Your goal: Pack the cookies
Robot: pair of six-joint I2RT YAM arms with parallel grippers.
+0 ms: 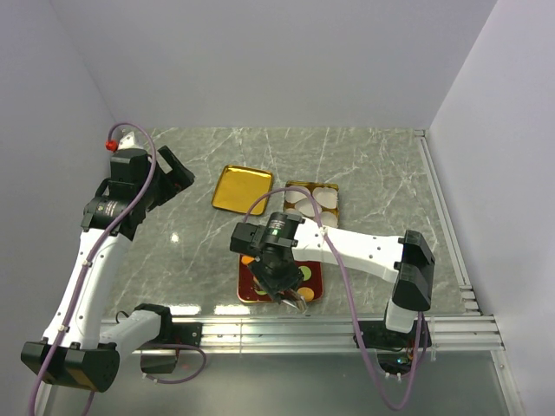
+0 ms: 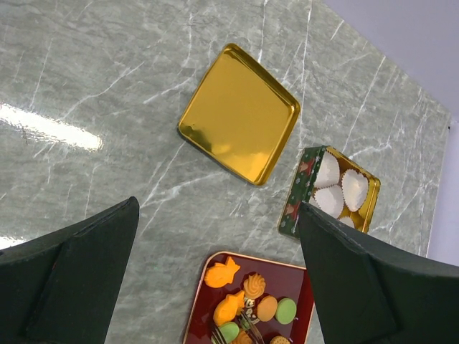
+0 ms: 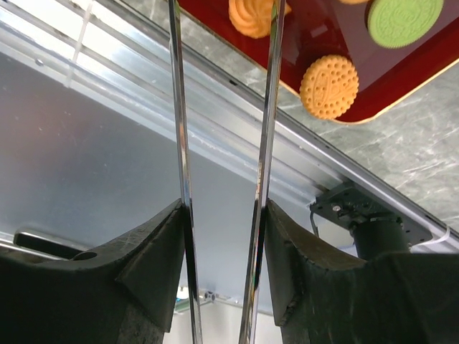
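Marble table (image 1: 373, 165), red tray (image 3: 326, 29) at the near edge. Left gripper (image 2: 219, 215) hangs far left, wide open, empty. Right gripper (image 3: 222, 222) over the tray pinches metal tongs (image 3: 179, 107), blades slightly apart; can't tell if they've grabbed anything. Cookies (image 3: 329, 87) sit in the tray.

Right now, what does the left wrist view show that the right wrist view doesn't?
Left wrist only: the gold tray, the tin with white paper cups, and the fish-shaped cookies. Right wrist only: the right gripper clamped on the tongs, and the metal rail at the table edge. Both: the red tray with round cookies on the marble table.
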